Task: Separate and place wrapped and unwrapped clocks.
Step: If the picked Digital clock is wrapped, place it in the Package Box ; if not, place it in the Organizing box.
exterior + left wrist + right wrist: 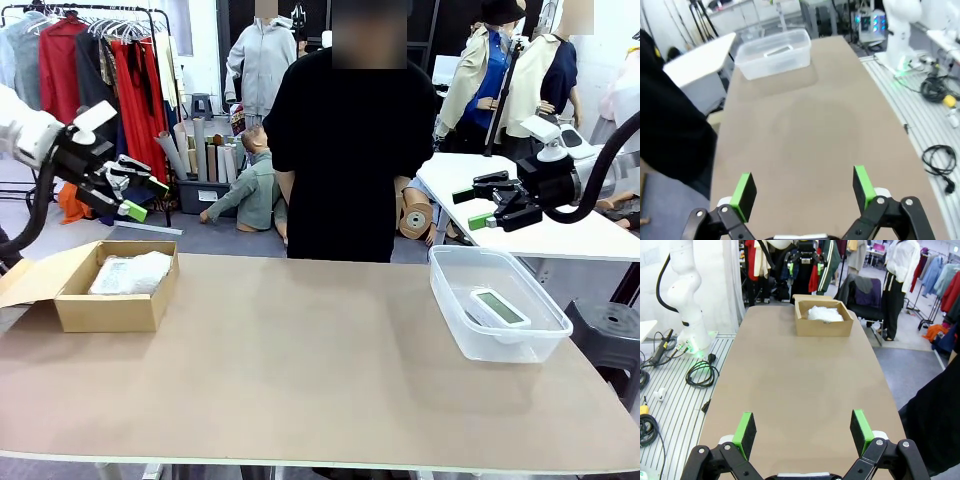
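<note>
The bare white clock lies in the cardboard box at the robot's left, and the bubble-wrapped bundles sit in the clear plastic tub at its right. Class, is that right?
No, the containers are swapped. In the front view the bare white clock lies in the clear plastic tub at the robot's right, and the bubble-wrapped bundles sit in the cardboard box at its left.

Count on the worktop point(300, 380):
- One cardboard box point(110, 300), flap open, holding white bubble-wrap bundles point(130, 272); how many lie inside cannot be told.
- One clear plastic tub point(497, 302) holding one bare white clock point(499, 307).
- Two robot hands, left hand point(135, 198) and right hand point(478, 208), both raised, empty, jaws apart.
- One person point(345, 150) at the far side.
</note>
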Controlling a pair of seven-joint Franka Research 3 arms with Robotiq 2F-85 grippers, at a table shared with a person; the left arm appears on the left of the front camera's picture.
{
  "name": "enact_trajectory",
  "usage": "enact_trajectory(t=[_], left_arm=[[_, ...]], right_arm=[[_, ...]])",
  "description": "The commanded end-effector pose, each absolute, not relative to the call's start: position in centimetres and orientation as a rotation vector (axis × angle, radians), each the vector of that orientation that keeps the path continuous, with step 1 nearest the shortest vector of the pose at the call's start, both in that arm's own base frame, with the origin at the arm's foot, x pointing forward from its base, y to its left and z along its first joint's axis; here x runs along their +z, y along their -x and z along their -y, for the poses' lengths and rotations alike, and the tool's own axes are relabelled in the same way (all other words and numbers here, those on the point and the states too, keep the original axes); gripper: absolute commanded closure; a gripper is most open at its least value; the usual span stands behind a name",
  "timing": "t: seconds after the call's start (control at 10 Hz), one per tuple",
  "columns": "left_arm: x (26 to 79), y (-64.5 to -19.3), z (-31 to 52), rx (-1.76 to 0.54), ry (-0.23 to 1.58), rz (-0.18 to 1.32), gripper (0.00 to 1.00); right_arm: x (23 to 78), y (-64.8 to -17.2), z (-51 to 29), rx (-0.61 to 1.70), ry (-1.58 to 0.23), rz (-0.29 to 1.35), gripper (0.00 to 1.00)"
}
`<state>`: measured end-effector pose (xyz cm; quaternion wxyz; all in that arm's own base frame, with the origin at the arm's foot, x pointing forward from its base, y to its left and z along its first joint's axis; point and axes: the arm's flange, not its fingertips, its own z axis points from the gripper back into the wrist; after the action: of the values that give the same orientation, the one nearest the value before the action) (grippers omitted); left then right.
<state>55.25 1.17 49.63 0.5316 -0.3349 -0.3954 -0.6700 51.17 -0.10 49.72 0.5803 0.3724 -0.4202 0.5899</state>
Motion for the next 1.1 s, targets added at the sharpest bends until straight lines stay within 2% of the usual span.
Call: enact_trajectory(t=[0.0, 0.2, 0.5, 1.0], left_arm=[[48.8, -53.9, -1.5, -1.602, 0.818, 1.097, 0.00], [48.8, -54.5, -1.6, -1.503, 0.820, 1.151, 0.00], [49.0, -55.6, -1.0, -1.438, 0.831, 1.089, 0.00], [49.2, -56.0, -0.6, -1.427, 0.746, 1.100, 0.00]], right_arm=[[49.9, -51.1, 0.1, 1.381, -0.870, 0.985, 0.00], [49.9, -51.1, 0.1, 1.381, -0.870, 0.985, 0.00], [49.9, -51.1, 0.1, 1.381, -0.870, 0.985, 0.00], [49.9, -51.1, 0.1, 1.381, -0.870, 0.985, 0.00]])
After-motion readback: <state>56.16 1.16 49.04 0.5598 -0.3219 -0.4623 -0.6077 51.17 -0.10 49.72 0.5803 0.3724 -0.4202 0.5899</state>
